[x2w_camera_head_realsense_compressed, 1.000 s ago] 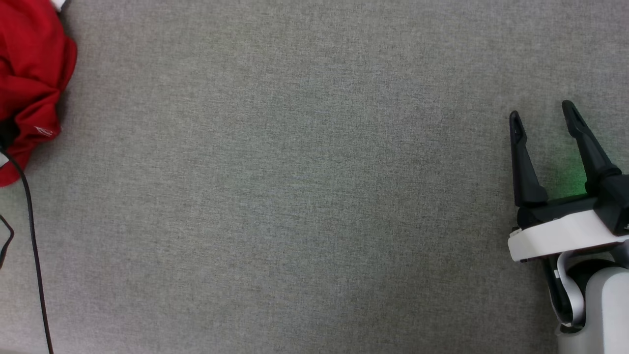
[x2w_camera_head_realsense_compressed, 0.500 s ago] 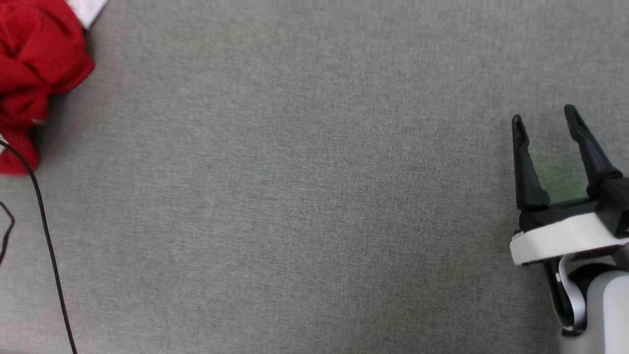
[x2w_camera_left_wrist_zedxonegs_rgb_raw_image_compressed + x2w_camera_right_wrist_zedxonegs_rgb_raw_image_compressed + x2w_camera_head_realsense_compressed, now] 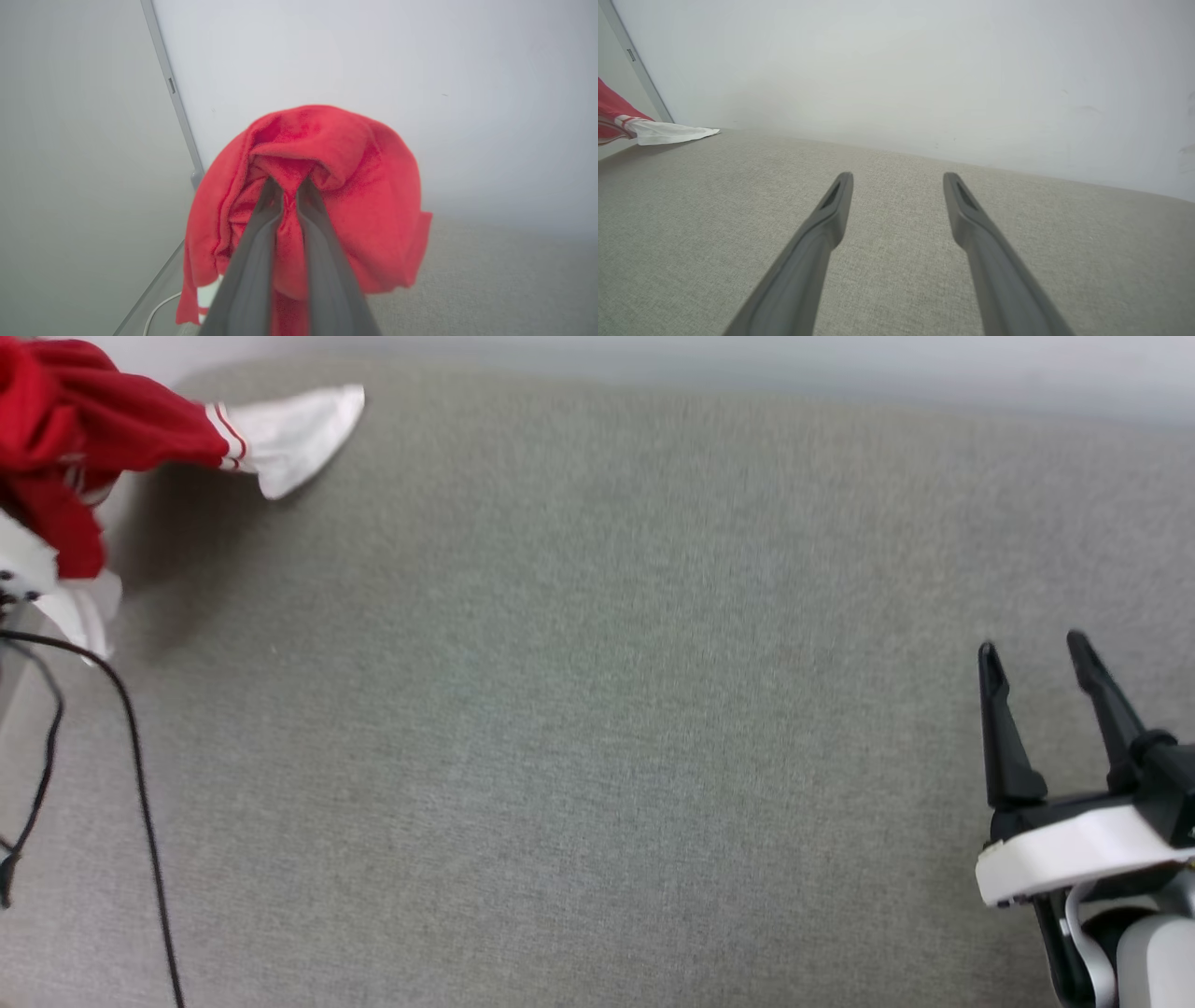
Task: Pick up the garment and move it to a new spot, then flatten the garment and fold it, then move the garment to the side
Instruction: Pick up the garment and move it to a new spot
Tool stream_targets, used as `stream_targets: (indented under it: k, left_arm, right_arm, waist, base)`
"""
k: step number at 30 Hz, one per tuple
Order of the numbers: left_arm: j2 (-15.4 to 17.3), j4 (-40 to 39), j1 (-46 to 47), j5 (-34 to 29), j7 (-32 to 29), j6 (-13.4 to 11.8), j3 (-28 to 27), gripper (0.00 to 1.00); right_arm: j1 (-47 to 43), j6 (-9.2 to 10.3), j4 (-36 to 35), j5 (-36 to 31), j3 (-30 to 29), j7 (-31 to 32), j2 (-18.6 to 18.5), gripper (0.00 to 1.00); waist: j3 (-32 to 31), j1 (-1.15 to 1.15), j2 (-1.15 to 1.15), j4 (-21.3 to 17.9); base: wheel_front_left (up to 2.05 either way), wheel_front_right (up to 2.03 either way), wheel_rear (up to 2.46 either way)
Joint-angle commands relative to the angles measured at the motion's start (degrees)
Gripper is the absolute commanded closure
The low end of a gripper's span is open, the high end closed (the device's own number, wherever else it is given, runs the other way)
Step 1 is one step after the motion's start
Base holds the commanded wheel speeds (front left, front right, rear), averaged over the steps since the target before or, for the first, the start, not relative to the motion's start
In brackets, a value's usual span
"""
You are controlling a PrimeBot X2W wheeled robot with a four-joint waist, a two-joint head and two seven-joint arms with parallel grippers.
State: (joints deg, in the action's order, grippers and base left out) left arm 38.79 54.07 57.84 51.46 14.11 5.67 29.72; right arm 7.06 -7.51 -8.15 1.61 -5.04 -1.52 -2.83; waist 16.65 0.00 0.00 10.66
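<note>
The red garment (image 3: 65,420) hangs bunched at the head view's top left, one white sleeve (image 3: 294,429) with red-striped cuff trailing onto the grey surface. In the left wrist view my left gripper (image 3: 289,184) is shut on a fold of the red garment (image 3: 355,196), which drapes over and around both fingers above the surface. The sleeve tip (image 3: 672,133) also shows at the far left of the right wrist view. My right gripper (image 3: 1032,649) stands open at the lower right, far from the garment, with nothing between its fingers (image 3: 831,205).
A grey fabric surface (image 3: 597,709) spreads across the view, ending at a pale wall (image 3: 747,364) behind. A black cable (image 3: 140,784) runs down the left edge. A grey vertical strip (image 3: 175,100) marks the wall corner beside the garment.
The head camera has tilted up, bringing the wall into view. The garment has risen off the surface, and its white sleeve now trails out to the right. The right gripper stays open.
</note>
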Motion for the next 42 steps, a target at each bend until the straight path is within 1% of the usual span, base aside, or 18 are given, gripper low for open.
stream_targets:
  k: [1, 5, 9, 12, 17, 24, 28, 32, 34, 37, 42]
  left_arm:
    - [-0.41, -1.04, 0.07, -0.90, 0.59, -0.44, -0.04, 1.00]
    - [-2.07, -6.57, -1.76, -2.28, 1.12, -2.03, -1.85, 1.00]
    - [-3.34, -15.56, -5.94, -5.02, 1.16, -3.68, -4.09, 1.00]
    - [-5.09, -22.21, -9.33, -6.34, 1.13, -5.11, -4.48, 1.00]
    - [-7.88, -32.29, -15.36, -7.75, 0.31, -6.83, -1.39, 1.00]
    - [-13.05, -44.60, -21.86, -7.82, -4.29, -8.21, 5.58, 1.00]
    - [-16.52, -48.34, -24.73, -7.45, -6.27, -7.43, 10.17, 1.00]
    - [-19.39, -48.97, -26.90, -8.52, -8.34, -5.51, 16.10, 1.00]
    - [-20.68, -48.30, -27.67, -9.22, -9.44, -4.23, 19.31, 1.00]
    - [-21.70, -46.71, -28.18, -10.61, -10.62, -2.42, 23.24, 1.00]
    - [-23.02, -44.38, -28.03, -12.88, -11.33, 0.02, 29.24, 1.00]
  right_arm:
    - [-0.96, 0.04, 0.30, 0.43, -0.14, -0.40, -0.09, 0.00]
    - [-3.01, 0.04, 0.75, 1.72, -0.77, -0.69, -0.09, 0.00]
    - [-4.87, 0.04, 1.13, 2.78, -1.31, -0.80, -0.08, 0.00]
    - [-5.93, 0.04, 1.35, 3.48, -1.61, -0.85, -0.09, 0.00]
    - [-7.67, 0.04, 1.55, 4.39, -1.92, -0.70, -0.09, 0.00]
    - [-8.71, 0.03, 0.41, 4.65, -2.27, 0.18, -0.09, 0.00]
    - [-8.32, 0.03, -0.70, 4.68, -2.24, 0.61, -0.08, 0.00]
    - [-7.50, 0.03, -1.86, 4.74, -2.48, 0.70, -0.09, 0.00]
    - [-6.89, 0.03, -2.34, 4.62, -2.70, 0.72, -0.08, 0.00]
    - [-6.23, 0.03, -3.09, 4.32, -2.87, 0.52, -0.08, 0.00]
    - [-4.85, 0.03, -3.63, 3.72, -3.15, 0.53, -0.08, 0.00]
  waist:
    - [-3.67, 0.00, 0.00, 0.27]
    - [-6.86, 0.00, 0.00, -0.29]
    - [-9.49, 0.00, 0.00, -1.40]
    - [-11.18, 0.00, 0.00, -2.63]
    - [-13.52, 0.00, 0.00, -5.31]
    - [-13.79, 0.00, 0.00, -9.57]
    - [-11.73, 0.00, 0.00, -11.86]
    - [-8.45, 0.00, 0.00, -13.19]
    - [-6.41, 0.00, 0.00, -13.29]
    - [-3.76, 0.00, 0.00, -13.04]
    - [-0.58, 0.00, 0.00, -11.44]
  base:
    - [0.00, 0.00, 0.00]
    - [0.00, 0.00, 0.00]
    - [0.00, 0.00, 0.00]
    - [0.00, 0.00, 0.00]
    - [0.00, 0.00, 0.00]
    - [0.00, 0.00, 0.00]
    - [0.00, 0.00, 0.00]
    - [0.00, 0.00, 0.00]
    - [0.00, 0.00, 0.00]
    - [0.00, 0.00, 0.00]
    - [0.00, 0.00, 0.00]
